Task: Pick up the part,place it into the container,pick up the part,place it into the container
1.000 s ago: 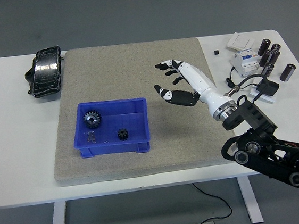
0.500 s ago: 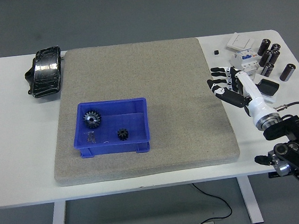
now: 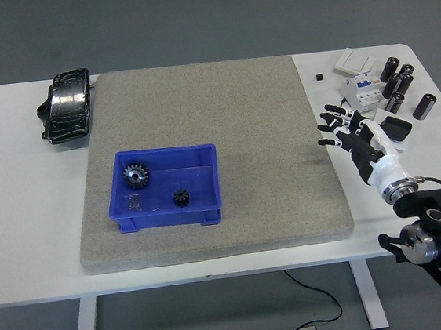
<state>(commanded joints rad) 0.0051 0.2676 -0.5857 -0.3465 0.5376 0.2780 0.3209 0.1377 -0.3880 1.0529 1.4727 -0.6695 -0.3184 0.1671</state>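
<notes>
A blue container (image 3: 205, 166) sits on the grey mat (image 3: 222, 109) at its left side. Inside it lie a larger dark gear (image 3: 135, 175) at the back left and a smaller dark gear (image 3: 180, 197) near the front middle. My right hand (image 3: 341, 129) hovers over the mat's right edge, far from the container, with its fingers spread and holding nothing. The left arm does not show.
A black wrapped object (image 3: 65, 106) lies at the table's back left. At the back right lie several dark cylinders (image 3: 398, 83), a white breaker-like part (image 3: 361, 89), a white switch plate (image 3: 354, 60) and a small black piece (image 3: 319, 77).
My right hand has pulled back from over the mat's middle-right to the mat's right edge and toward the near side, still empty. The gears and container have not moved.
</notes>
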